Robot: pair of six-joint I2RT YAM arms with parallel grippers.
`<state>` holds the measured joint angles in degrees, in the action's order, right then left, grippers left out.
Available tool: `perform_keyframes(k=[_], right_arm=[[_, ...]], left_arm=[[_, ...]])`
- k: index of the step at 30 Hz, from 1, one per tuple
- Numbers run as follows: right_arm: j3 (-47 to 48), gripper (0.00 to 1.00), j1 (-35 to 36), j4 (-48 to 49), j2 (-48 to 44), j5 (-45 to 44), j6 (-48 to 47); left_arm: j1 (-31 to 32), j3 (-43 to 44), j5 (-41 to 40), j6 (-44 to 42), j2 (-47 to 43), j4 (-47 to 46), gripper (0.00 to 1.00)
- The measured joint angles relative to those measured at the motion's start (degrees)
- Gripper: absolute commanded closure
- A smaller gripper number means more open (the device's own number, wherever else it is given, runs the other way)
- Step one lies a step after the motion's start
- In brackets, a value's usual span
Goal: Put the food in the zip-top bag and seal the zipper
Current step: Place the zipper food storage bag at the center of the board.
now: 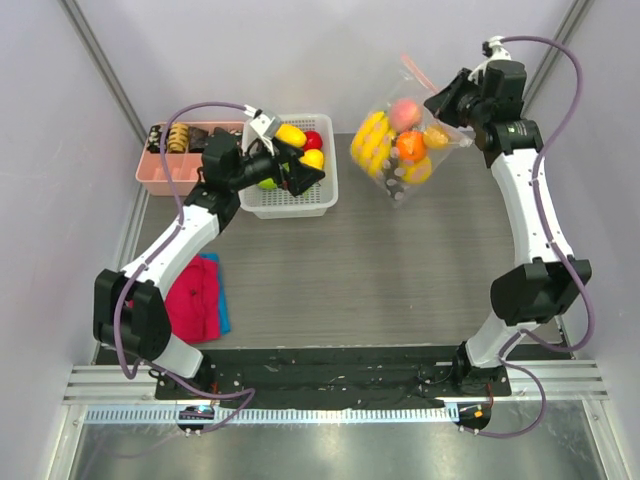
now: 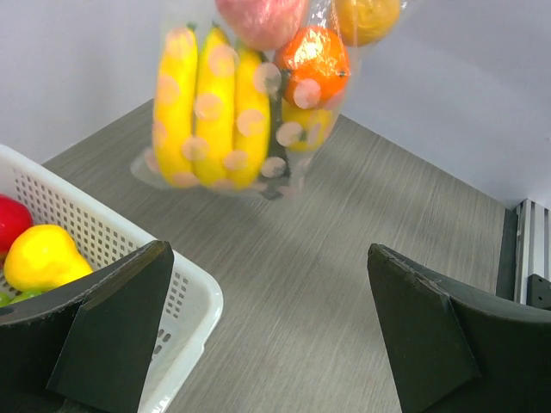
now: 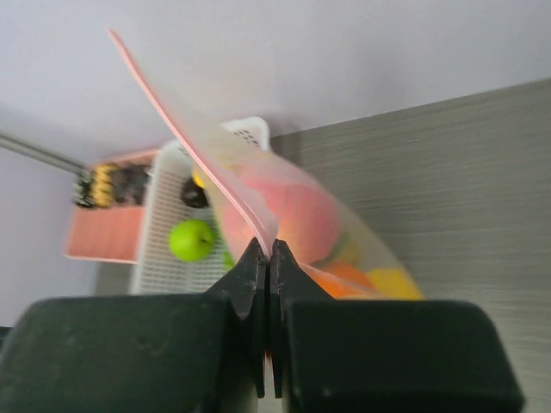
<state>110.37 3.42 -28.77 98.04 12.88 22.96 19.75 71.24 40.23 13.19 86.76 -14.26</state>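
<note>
The zip-top bag (image 1: 400, 150) hangs above the table at the back right, clear with pale dots. My right gripper (image 3: 265, 251) is shut on its top edge, right beside the pink zipper (image 3: 185, 129), which slants up and away. Food inside the bag: yellow bananas (image 2: 211, 107), a pink peach (image 2: 261, 17) and an orange (image 2: 314, 60). My left gripper (image 2: 267, 335) is open and empty, hovering at the right rim of the white basket (image 1: 290, 200) and facing the bag. More food lies in the basket: a yellow fruit (image 2: 43, 258), a red piece (image 1: 313, 140) and a green apple (image 3: 191, 239).
A pink divided tray (image 1: 180, 165) with dark snack pieces stands left of the basket. A red cloth (image 1: 195, 300) over a blue one lies at the near left by the left arm. Walls close off the back and sides.
</note>
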Motion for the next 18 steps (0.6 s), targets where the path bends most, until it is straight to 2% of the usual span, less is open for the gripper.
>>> perform_keyframes(k=[7,13,18], right_arm=[[-12.0,0.99,0.6,4.1,-7.8,-5.9,24.5],[-28.5,0.99,3.0,9.6,-15.8,-20.3,40.2],[-31.6,0.99,7.9,9.6,-19.2,-33.5,47.1]], left_arm=[[0.0,0.4,0.2,0.5,0.5,0.0,0.0],[0.0,0.9,0.4,1.7,0.5,0.0,0.0],[0.0,0.9,0.4,2.7,0.6,0.0,0.0]])
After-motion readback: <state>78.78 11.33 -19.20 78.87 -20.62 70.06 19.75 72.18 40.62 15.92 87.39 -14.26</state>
